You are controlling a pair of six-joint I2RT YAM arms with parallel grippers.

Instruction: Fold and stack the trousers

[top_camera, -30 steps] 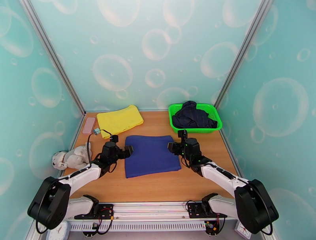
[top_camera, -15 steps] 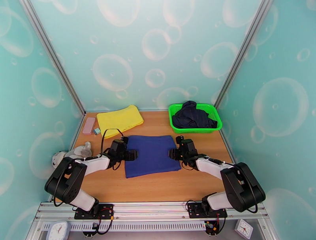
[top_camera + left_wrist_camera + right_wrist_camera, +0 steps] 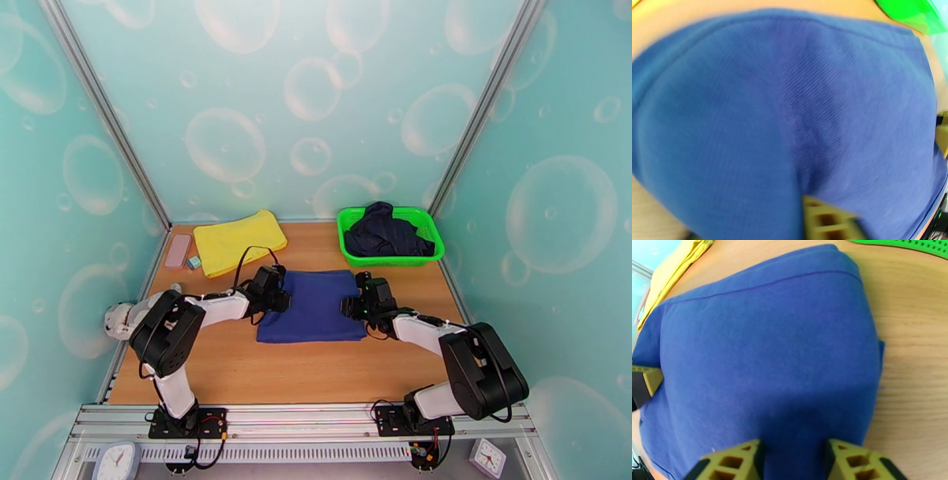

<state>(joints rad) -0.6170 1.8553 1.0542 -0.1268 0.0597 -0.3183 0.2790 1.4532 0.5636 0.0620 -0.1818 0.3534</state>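
The trousers (image 3: 312, 316) lie folded into a royal-blue rectangle in the middle of the wooden table. My left gripper (image 3: 278, 300) sits low at their left edge, shut on the cloth, which bunches up there. In the left wrist view the blue cloth (image 3: 790, 118) humps up over one yellow finger (image 3: 825, 221). My right gripper (image 3: 353, 306) is at the trousers' right edge. In the right wrist view its jaws (image 3: 794, 461) stand part-way apart over the blue cloth (image 3: 762, 358).
A folded yellow cloth (image 3: 239, 241) lies at the back left. A green basket (image 3: 345, 237) holding a dark garment (image 3: 387, 233) stands at the back right. A pink case (image 3: 178, 251) and a stuffed dog (image 3: 118, 316) sit by the left wall.
My left arm stretched forward to the trousers' left edge and its jaws closed on it, pushing that edge rightward. My right arm dropped low at the right edge.
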